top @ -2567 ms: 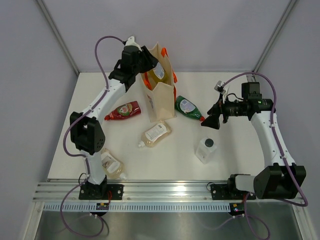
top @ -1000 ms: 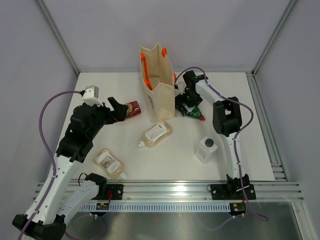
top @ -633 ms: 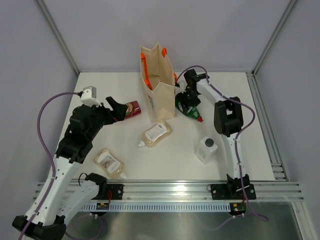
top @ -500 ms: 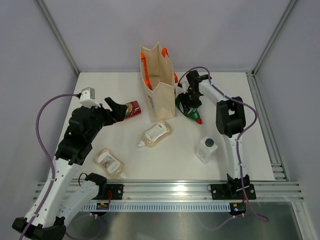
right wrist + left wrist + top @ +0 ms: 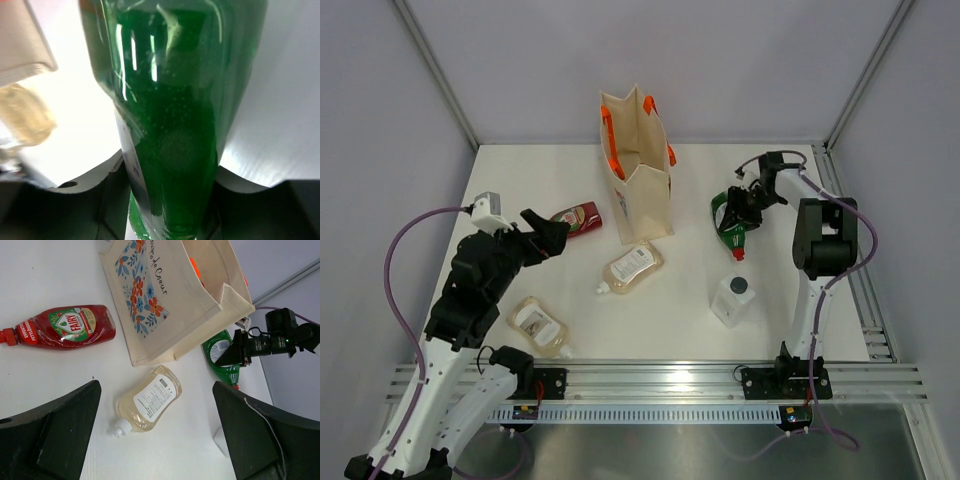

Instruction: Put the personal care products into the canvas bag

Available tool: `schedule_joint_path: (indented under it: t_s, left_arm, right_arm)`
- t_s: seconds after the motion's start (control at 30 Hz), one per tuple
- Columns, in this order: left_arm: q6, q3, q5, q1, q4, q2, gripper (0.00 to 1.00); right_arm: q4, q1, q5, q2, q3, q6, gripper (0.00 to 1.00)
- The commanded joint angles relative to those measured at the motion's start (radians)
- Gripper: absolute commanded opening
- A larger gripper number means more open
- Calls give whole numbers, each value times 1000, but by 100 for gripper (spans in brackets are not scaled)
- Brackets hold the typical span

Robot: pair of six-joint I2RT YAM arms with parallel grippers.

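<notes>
Green bottle (image 5: 728,215), smooth and full, may slip from my right fingers (image 5: 75,215) clamped on it before reaching the canvas bag (image 5: 640,190); my left fingers (image 5: 55,435) are apart.

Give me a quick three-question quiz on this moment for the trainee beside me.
1. True or false: the red bottle sits inside the canvas bag.
2. What do the right arm's jaws grip? A) green bottle B) red bottle C) nothing
3. How many peach bottles lie on the table?

Key: 1 false, it lies on the table left of the bag; 2 A; 3 two.
</notes>
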State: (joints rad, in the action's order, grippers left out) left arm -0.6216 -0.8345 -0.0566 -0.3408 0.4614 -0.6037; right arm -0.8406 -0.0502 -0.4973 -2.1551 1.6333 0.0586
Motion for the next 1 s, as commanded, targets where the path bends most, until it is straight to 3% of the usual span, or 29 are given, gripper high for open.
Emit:
schedule_joint_path:
  t_s: [0.0, 0.27, 0.4, 0.53, 0.63, 0.7, 0.77, 0.97]
  left_arm:
    - [-10, 6, 11, -1, -29, 7, 99]
    - [-39, 44, 40, -3, -17, 18, 99]
    - [-58, 67, 34, -1, -6, 53, 99]
    - [-76, 86, 18, -1, 6, 88, 99]
    - [-86, 100, 15, -1, 13, 94, 99]
    - [-107, 103, 9, -1, 31, 90, 99]
    - [-144, 103, 0, -1, 54, 73, 99]
    - [-237, 100, -8, -1, 141, 42, 99]
  right_arm:
    - [139, 70, -370, 164, -35, -120, 0]
    - [457, 112, -685, 311, -110, -388, 0]
    - [717, 112, -707, 391, -116, -586, 0]
    - [750, 66, -692, 437, 11, -707, 0]
    - [472, -26, -595, 390, 256, -579, 0]
    - [292, -129, -450, 342, 453, -453, 0]
    - [259, -225, -260, 298, 525, -383, 0]
    - [290, -352, -25, 103, 849, -347, 0]
